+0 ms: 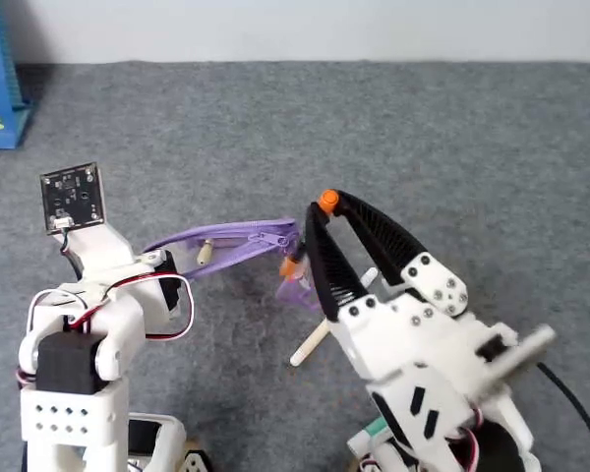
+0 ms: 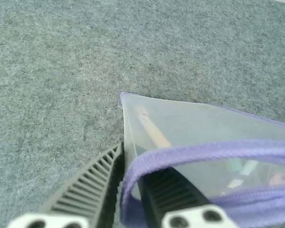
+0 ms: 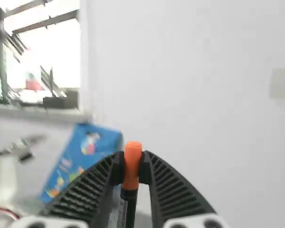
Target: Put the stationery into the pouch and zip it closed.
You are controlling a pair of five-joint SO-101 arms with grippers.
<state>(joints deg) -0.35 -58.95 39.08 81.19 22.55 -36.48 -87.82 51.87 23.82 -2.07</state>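
We judge the step in hand to be loading: the zip is not yet drawn and one piece of stationery is held in the air. The pouch point(image 1: 238, 239) is clear-walled with a purple zip band, and it is held up off the grey surface point(image 1: 452, 138) between the two arms. The left gripper point(image 2: 125, 153) is clamped on one end of the pouch, with one finger outside the clear wall and the other behind it. In the left wrist view we see a wooden pencil point(image 2: 152, 130) already lying inside. The two purple bands stand apart there, so we take the mouth to be open.

At the pouch's other end, the right gripper point(image 3: 132, 162) is closed tight on an orange-capped pen point(image 1: 327, 202). The cap pokes out past the fingertips and the barrel slants down toward the pouch. We cannot tell whether the pen's lower tip has already entered the mouth or only rests against the zip band.

A pale stick point(image 1: 310, 345), probably another pencil, lies on the surface just beside that same end of the pouch. It looks to us as if it remains to be packed.

The next move, as we see it, calls for lining the pen up with the length of the opening and feeding it in tip first. Letting go should wait until most of the barrel is inside. The left gripper needs to keep the end of the pouch steady, since a soft mouth can fold shut or push the pen aside.
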